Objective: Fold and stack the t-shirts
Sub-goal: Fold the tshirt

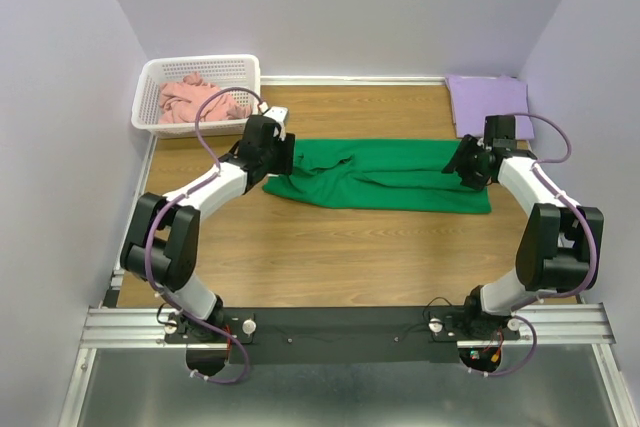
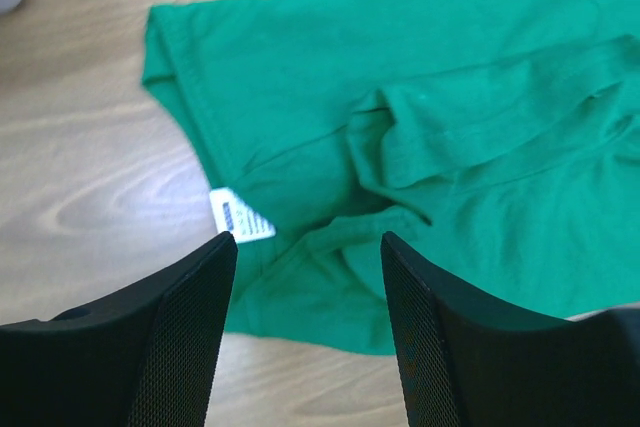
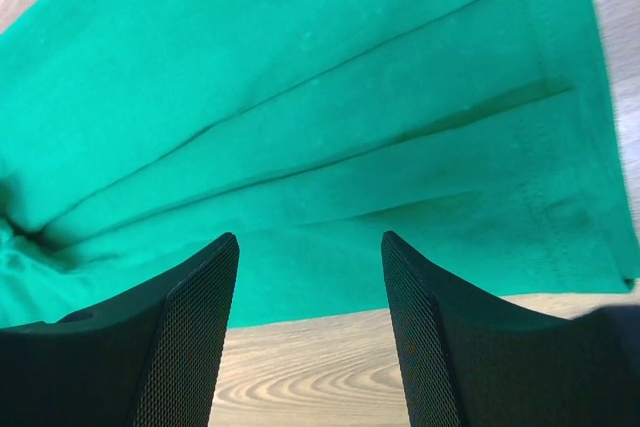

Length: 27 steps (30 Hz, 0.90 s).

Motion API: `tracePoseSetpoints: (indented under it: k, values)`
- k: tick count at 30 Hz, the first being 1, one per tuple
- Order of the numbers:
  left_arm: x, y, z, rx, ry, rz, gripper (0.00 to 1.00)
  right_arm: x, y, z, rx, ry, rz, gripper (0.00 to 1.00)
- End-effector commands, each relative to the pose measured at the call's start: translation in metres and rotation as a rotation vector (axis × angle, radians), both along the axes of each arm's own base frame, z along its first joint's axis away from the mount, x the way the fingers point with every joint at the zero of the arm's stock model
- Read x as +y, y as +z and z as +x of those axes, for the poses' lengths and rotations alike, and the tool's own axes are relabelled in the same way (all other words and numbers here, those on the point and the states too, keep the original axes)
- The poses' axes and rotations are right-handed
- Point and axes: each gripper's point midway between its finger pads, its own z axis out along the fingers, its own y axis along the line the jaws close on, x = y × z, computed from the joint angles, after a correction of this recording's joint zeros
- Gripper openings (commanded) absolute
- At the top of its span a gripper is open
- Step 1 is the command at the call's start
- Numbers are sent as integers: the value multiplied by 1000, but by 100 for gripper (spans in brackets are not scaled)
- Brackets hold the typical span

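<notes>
A green t-shirt (image 1: 385, 175) lies folded into a long band across the middle of the table, its white neck label (image 2: 241, 215) at the left end. My left gripper (image 1: 283, 157) hovers open over that left end (image 2: 308, 239), nothing between its fingers. Over the shirt's right end (image 3: 330, 137) my right gripper (image 1: 462, 161) hangs open and empty (image 3: 310, 242). A lavender t-shirt (image 1: 488, 103) lies folded flat at the back right. A salmon pink t-shirt (image 1: 195, 99) is bunched inside the white basket (image 1: 250, 68).
The white lattice basket stands at the back left corner. Purple walls close in the table on three sides. Bare wood (image 1: 350, 257) stretches between the green shirt and the arm bases.
</notes>
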Motion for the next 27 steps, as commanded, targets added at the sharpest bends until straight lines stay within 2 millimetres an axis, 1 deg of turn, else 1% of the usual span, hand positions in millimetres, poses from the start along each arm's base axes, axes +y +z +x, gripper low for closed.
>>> tracePoseSetpoints:
  k: [1, 3, 6, 10, 13, 18, 19, 22, 23, 26, 27]
  values:
    - [-18, 4, 11, -70, -155, 8, 68, 9, 5, -1, -2, 37, 41, 67]
    - [-26, 5, 12, -87, -196, -11, 67, 10, 3, -4, 4, 42, 48, 67]
    - [-36, 0, 7, -67, -259, -35, 66, 12, 4, -6, 1, 49, 55, 67]
    - [-34, -12, 6, -32, -248, -31, 66, 12, 1, -9, 9, 47, 56, 67]
    - [-36, -14, 4, -21, -255, -39, 66, 13, 2, -8, 6, 50, 59, 67]
    - [-49, -18, -1, 13, -298, -92, 66, 14, 1, -7, 8, 53, 65, 66]
    - [-51, -17, -3, 18, -304, -102, 66, 14, 2, -6, 5, 53, 64, 66]
    - [-54, -2, -4, -1, -290, -132, 66, 11, 2, -6, 5, 47, 50, 66]
    - [-48, 6, -6, -4, -257, -128, 66, 8, 5, -4, -3, 36, 33, 66]
    - [-46, 20, -8, 1, -190, -167, 69, 2, 8, 1, -11, 19, 10, 66]
    - [-42, 27, -6, -12, -155, -164, 69, -2, 9, 4, -15, 6, -10, 66]
